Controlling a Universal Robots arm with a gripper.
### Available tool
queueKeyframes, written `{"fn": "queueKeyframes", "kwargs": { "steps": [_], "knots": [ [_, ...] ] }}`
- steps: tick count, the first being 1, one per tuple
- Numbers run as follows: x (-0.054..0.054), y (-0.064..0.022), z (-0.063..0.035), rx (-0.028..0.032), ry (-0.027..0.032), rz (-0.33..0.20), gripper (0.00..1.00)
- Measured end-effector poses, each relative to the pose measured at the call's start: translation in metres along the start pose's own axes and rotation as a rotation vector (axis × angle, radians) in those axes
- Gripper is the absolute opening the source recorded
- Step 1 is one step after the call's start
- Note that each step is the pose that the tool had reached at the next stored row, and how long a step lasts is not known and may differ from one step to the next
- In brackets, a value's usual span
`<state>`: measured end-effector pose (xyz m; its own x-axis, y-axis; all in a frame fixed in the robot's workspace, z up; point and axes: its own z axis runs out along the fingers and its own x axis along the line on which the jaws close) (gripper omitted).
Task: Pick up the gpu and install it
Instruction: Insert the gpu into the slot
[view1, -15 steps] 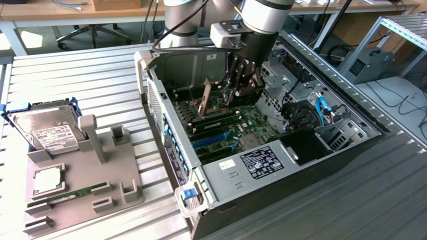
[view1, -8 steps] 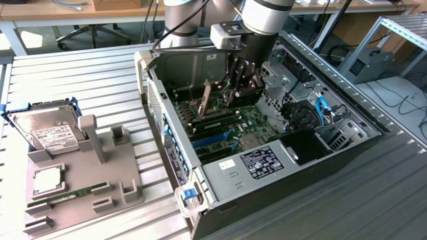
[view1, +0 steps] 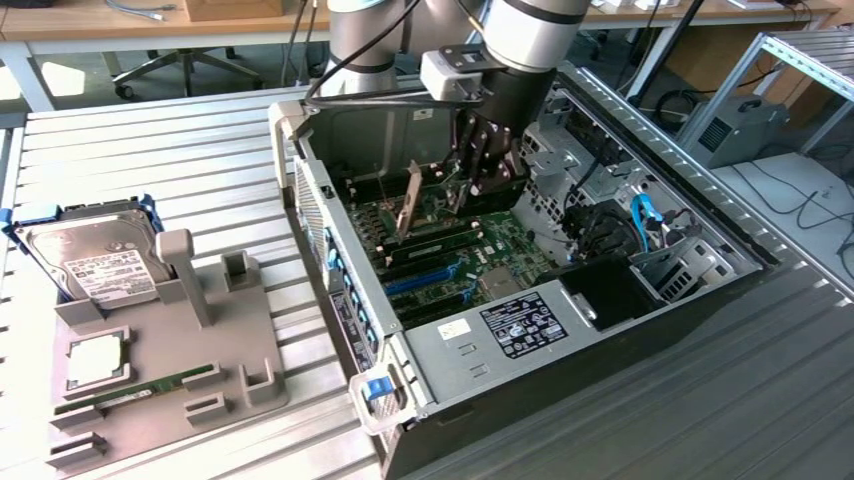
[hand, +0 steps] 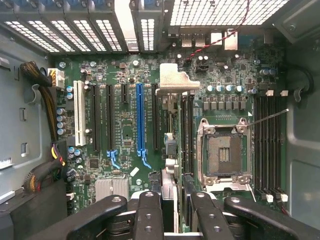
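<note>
Gripper (hand: 171, 210): jaws closed on the gpu's upper edge, down inside the open computer case (view1: 350, 330).
Gpu (hand: 170, 150): between the jaws (edge-on), standing upright over the motherboard (hand: 125, 135).
Blue slot (hand: 139, 120): just beside the card.
Rear grille (hand: 220, 12): farthest beyond the jaws.

Open computer case (view1: 350, 215) sits on the slatted metal tabletop (view1: 160, 170) — green motherboard (view1: 514, 255) exposed inside, blue slot (hand: 139, 117) and bare processor socket (hand: 223, 152) showing in the wrist view. Over on the exterior view's left, a grey holder tray (view1: 200, 350) — silver hard drive (view1: 91, 262) propped up, slim green memory stick (view1: 154, 385) standing on edge near its front edge.
</note>
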<state>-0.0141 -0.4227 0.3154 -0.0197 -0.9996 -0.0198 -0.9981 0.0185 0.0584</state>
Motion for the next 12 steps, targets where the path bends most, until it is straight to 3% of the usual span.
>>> {"fn": "queueKeyframes", "kwargs": {
  "steps": [12],
  "knots": [
    [0.0015, -0.0001, 0.0023, 0.0000, -0.0001, 0.000, 0.27]
  ]
}}
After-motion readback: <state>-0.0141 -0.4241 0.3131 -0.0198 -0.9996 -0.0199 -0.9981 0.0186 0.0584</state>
